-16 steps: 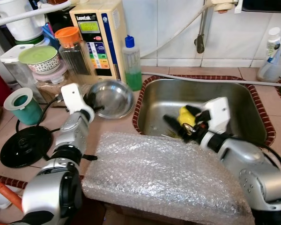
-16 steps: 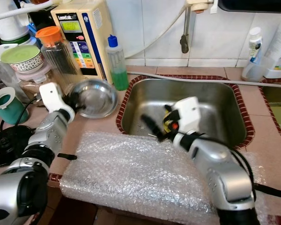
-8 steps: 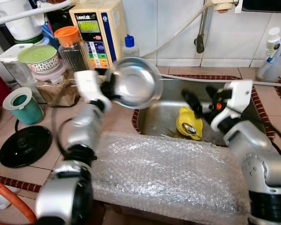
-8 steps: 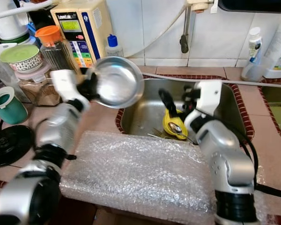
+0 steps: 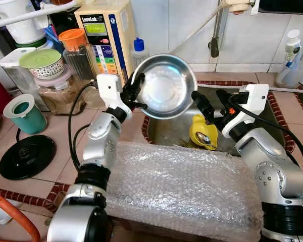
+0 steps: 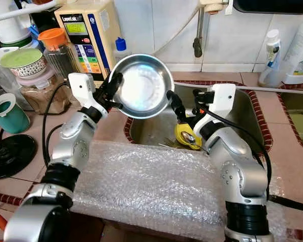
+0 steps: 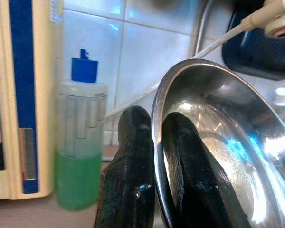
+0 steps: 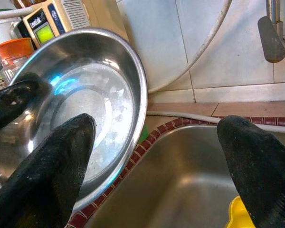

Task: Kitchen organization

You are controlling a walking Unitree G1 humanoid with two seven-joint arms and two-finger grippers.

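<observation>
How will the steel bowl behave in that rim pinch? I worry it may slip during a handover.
The steel bowl looks thin and rigid, so probably light and unlikely to bend. Its polished wall is likely slippery: the left gripper only pinches the rim, so the tilted bowl may pivot. The right gripper, open beside it, could steady it.

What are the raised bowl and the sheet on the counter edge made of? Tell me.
Bowl: looks like polished stainless steel, silvery, mirroring light; the left gripper pinches its rim. Sheet: clear plastic bubble wrap, judging by its rows of small translucent air pockets.
</observation>
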